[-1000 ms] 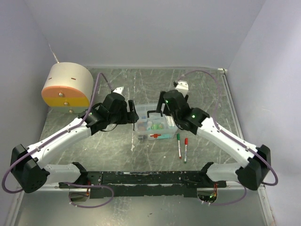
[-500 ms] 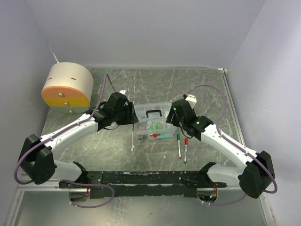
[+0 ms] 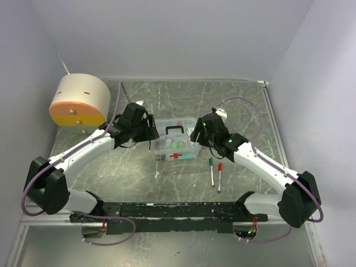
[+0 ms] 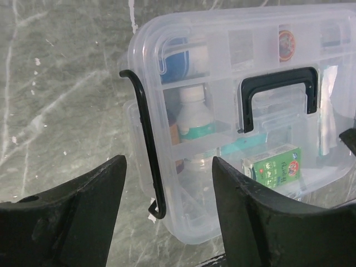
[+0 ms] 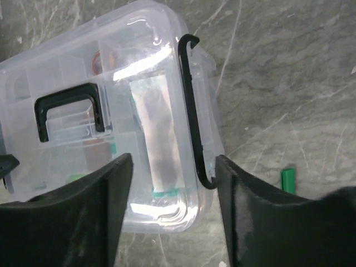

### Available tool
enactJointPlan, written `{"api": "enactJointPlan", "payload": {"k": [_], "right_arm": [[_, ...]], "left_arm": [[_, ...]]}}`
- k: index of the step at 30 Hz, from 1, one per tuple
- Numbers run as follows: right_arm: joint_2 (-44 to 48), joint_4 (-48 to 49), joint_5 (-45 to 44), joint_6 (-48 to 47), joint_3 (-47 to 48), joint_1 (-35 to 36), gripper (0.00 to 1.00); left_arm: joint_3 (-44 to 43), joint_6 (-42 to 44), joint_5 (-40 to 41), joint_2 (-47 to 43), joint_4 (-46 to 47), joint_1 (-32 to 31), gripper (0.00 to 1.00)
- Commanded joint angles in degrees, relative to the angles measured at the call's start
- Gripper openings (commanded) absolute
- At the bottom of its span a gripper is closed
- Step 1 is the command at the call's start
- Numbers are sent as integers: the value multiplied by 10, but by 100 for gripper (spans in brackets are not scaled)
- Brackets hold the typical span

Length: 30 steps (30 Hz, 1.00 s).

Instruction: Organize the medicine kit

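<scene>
The medicine kit (image 3: 177,142) is a clear plastic box with its lid shut and a black handle (image 3: 176,130), standing mid-table. Bottles and a green carton show through the lid in the left wrist view (image 4: 239,111). My left gripper (image 3: 149,134) is open at the box's left end; its jaws (image 4: 169,222) straddle the corner with the black side latch (image 4: 147,156). My right gripper (image 3: 196,136) is open at the right end; its jaws (image 5: 173,217) straddle the corner with the other black latch (image 5: 194,122).
A green marker (image 3: 211,169) and a red marker (image 3: 219,176) lie on the table right of the box, near my right arm. A round beige container with an orange face (image 3: 79,103) stands at the far left. White walls close in the table.
The right gripper came off the box top and dropped to its right end. The left gripper shifted slightly back. The box now sits a little farther from the arm bases.
</scene>
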<state>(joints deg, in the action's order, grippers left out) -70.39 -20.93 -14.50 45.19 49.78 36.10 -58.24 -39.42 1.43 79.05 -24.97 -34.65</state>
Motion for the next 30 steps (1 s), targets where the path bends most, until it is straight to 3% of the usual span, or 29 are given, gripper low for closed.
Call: {"api": "enactJointPlan", "payload": {"k": [1, 4, 6, 7, 12, 20, 30], "right_arm": [[30, -50, -38, -2, 37, 9, 69], [77, -90, -87, -24, 42, 8, 82], [118, -114, -115, -41, 39, 9, 98], [139, -126, -126, -48, 38, 9, 100], [238, -220, -191, -54, 63, 9, 100], [365, -302, -246, -85, 144, 8, 100], [444, -313, -286, -106, 158, 9, 100]], "left_arm": [[-49, 39, 72, -22, -46, -1, 79], [-68, 56, 112, -63, -88, -1, 87], [-74, 68, 140, -106, -115, 0, 90], [-75, 74, 148, -128, -128, -1, 91], [-73, 103, 193, -254, -180, -1, 99], [-97, 140, 269, -438, -244, -1, 100], [-155, 180, 331, -513, -324, -1, 100]]}}
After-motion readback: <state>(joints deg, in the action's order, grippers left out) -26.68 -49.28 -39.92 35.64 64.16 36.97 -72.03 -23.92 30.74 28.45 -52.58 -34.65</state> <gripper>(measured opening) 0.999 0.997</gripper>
